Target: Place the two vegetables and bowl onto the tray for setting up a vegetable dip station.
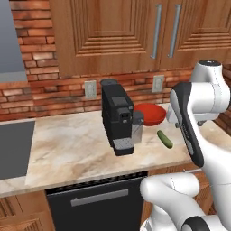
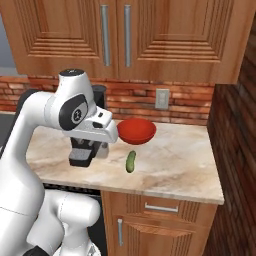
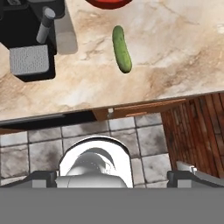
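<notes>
One cucumber [image 3: 122,48] lies on the marble counter [image 2: 175,165], just in front of one red bowl [image 2: 136,131] and beside one black coffee machine [image 1: 117,118]. Gripper [image 3: 113,178] hangs released above the counter's front edge, holding nothing. No readable writing shows.

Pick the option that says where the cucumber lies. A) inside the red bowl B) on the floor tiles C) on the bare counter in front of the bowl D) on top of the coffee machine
C: the cucumber lies flat on the marble counter, clear of the red bowl behind it and to the right of the coffee machine.
</notes>
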